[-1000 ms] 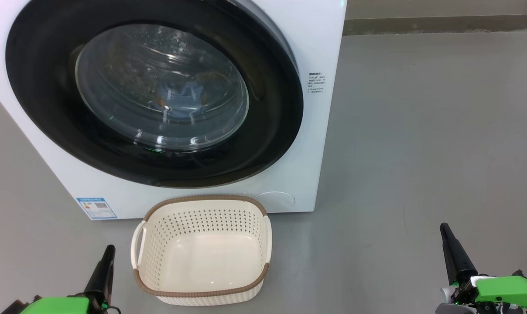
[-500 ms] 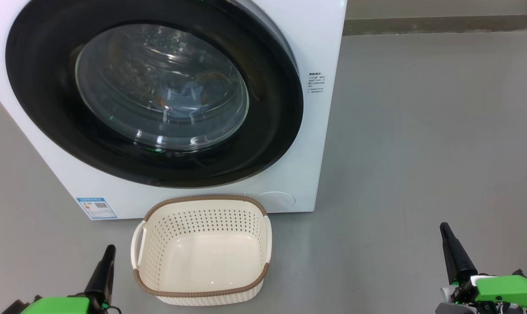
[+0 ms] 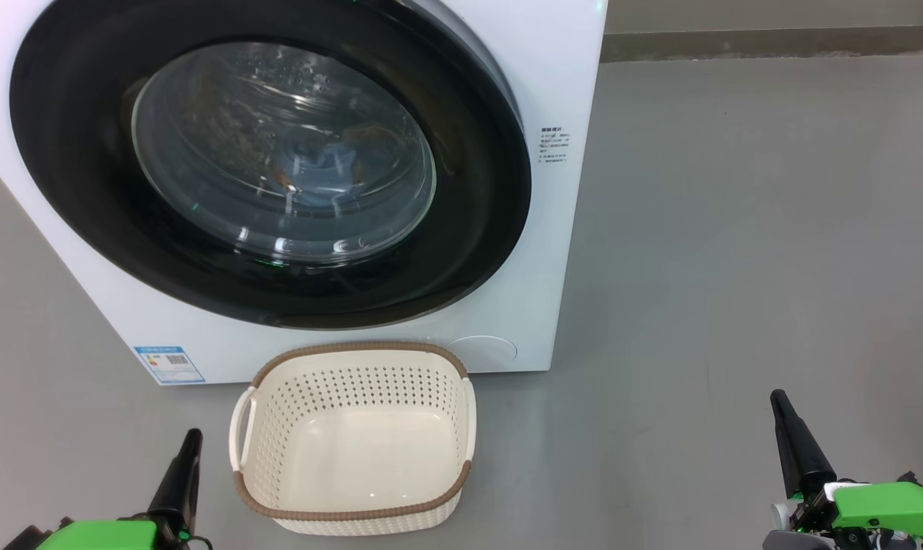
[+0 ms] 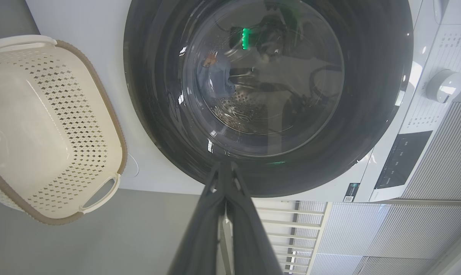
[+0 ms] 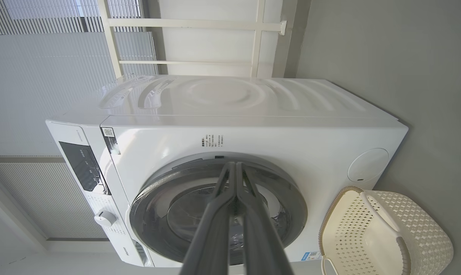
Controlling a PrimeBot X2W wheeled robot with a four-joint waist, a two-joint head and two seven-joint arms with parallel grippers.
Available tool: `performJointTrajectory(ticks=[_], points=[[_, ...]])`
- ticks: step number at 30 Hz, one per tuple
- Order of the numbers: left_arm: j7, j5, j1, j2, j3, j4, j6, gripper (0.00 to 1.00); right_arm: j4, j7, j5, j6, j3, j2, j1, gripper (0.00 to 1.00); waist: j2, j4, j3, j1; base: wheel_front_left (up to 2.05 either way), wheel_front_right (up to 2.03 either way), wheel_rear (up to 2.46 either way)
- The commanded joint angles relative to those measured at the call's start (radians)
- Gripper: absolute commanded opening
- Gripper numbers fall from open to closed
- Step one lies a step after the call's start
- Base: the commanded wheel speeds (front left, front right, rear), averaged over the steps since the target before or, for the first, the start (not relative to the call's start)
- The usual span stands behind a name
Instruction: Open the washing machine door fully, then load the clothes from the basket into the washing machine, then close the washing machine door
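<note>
The white washing machine [image 3: 561,76] stands in front of me with its washing machine door [image 3: 72,153] shut flat against the front. Behind the glass porthole lie the clothes [image 3: 316,162], a light blue piece with orange marks. In front of the machine, the cream basket [image 3: 354,347] sits on the floor with nothing in it. My left gripper [image 3: 192,437] is shut, low and to the left of the basket. At the lower right my right gripper [image 3: 778,399] is shut, well clear of the basket. Both wrist views look along shut fingers, the left gripper [image 4: 223,165] and the right gripper [image 5: 235,165], towards the door [image 4: 368,76] [image 5: 291,202].
Grey floor [image 3: 736,229] spreads wide to the right of the machine as far as the wall base [image 3: 775,42]. The machine's control panel [image 4: 402,160] and knob [image 4: 444,86] sit above the door. Slatted blinds [image 5: 43,76] and a white frame stand behind the machine.
</note>
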Motion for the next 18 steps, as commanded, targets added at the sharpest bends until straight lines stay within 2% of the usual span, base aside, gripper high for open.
performJointTrajectory(ticks=[1, 18], points=[[0.005, 0.003, -0.046, 0.014, 0.036, -0.017, -0.002, 0.0, -0.03, 0.009, 0.003, 0.001, 0.022, -0.003, -0.042, 0.0, -0.0001, 0.0, 0.0, 0.0, 0.0, 0.0, 0.0], [0.007, 0.005, -0.046, 0.012, 0.038, -0.017, -0.002, 0.0, -0.03, 0.009, 0.003, 0.001, 0.022, -0.003, -0.042, 0.0, -0.0001, 0.0, 0.0, 0.0, 0.0, 0.0, 0.0]])
